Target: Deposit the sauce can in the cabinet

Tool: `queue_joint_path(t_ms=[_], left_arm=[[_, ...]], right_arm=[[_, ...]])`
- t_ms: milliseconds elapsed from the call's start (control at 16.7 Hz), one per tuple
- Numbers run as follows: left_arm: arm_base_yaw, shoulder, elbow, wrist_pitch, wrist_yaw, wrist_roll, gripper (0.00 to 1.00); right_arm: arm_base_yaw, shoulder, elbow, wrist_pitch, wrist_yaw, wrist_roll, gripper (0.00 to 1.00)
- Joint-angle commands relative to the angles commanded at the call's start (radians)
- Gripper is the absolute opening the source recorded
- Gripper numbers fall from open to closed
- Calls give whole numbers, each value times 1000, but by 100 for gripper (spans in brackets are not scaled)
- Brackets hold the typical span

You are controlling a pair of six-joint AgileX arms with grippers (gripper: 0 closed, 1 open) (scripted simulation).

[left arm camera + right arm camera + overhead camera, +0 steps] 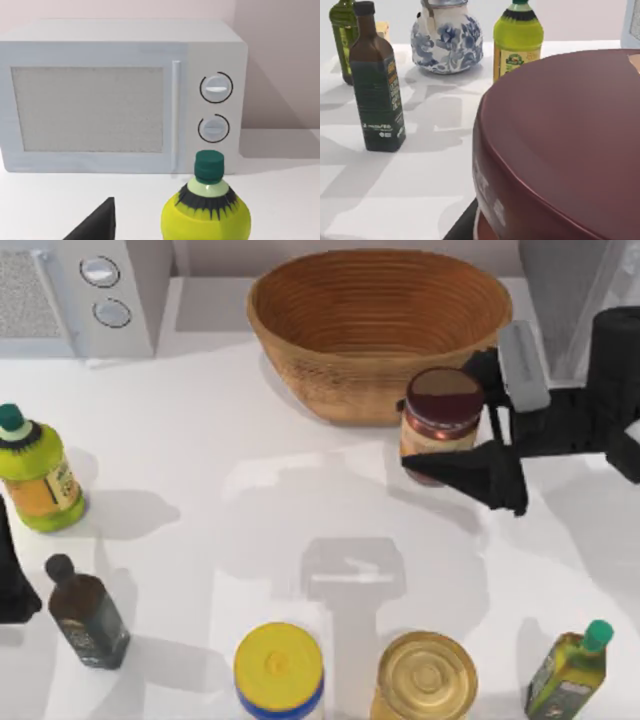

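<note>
My left arm (12, 580) sits parked at the table's left edge, its grip unreadable. Right of centre, just beside the basket (380, 325), my right gripper (470, 415) seems clamped on the sauce can (441, 420). Still to do: carry it to the cabinet (565, 285), far right.

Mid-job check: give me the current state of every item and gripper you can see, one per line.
sauce can: upright, beside the basket, between the right gripper's fingers.
right gripper: shut on the sauce can.
left gripper: parked at the table's left edge.
basket: upright, empty.
microwave: door shut.
cabinet: only partly visible.
yellow-green bottle: standing, capped.
dark bottle: standing, capped.
</note>
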Motion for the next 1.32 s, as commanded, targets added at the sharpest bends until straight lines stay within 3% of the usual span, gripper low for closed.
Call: queue_joint_path(t_ms=[300, 720, 960, 1320], left_arm=[[0, 0, 0, 0, 0, 0, 100], [0, 0, 0, 0, 0, 0, 100], [0, 0, 0, 0, 0, 0, 100], [0, 0, 0, 0, 0, 0, 100]], right_arm=[[-1, -158, 19, -165, -2, 2, 0], [-6, -181, -6, -180, 20, 12, 0], [-31, -346, -120, -243, 158, 54, 0], [-81, -884, -370, -371, 506, 137, 0]])
